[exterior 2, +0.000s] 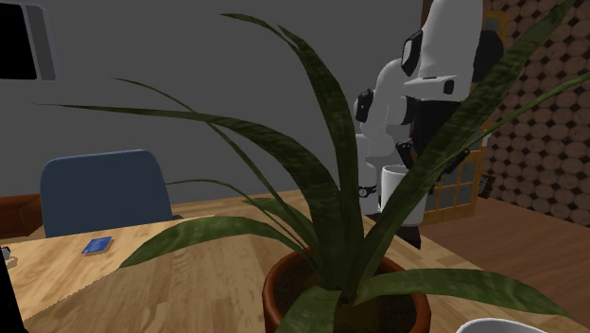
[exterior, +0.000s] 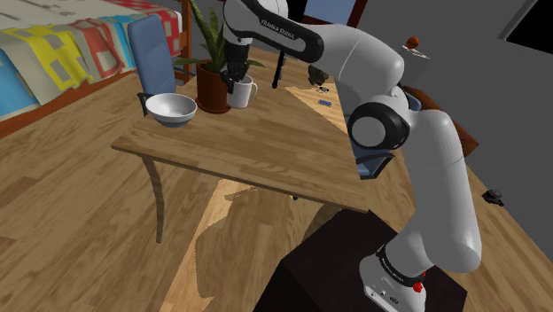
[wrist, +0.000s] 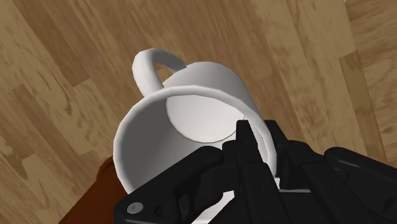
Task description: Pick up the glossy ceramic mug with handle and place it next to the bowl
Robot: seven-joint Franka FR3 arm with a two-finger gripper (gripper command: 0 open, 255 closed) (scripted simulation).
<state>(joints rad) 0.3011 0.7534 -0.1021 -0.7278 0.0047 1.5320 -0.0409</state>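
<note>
The white mug (exterior: pixel 245 91) with its handle is beside the brown plant pot (exterior: pixel 213 89) at the far side of the wooden table (exterior: pixel 266 146). My black gripper (exterior: pixel 236 78) comes down from above and is shut on the mug's rim. In the wrist view the fingers (wrist: pixel 249 147) clasp the rim of the mug (wrist: pixel 191 108), one inside and one outside, with the handle (wrist: pixel 154 62) on the side away from them. The mug hangs slightly tilted; I cannot tell whether it touches the table. The grey-white bowl (exterior: pixel 171 108) stands on the table to the shoulder view's left of the pot.
The plant's long leaves (exterior 2: pixel 321 180) stand between the second exterior camera and the mug (exterior 2: pixel 391 185). A blue chair (exterior: pixel 155 49) is behind the bowl and another (exterior 2: pixel 104 189) is at the table's far side. A small blue item (exterior 2: pixel 96 246) lies on the table.
</note>
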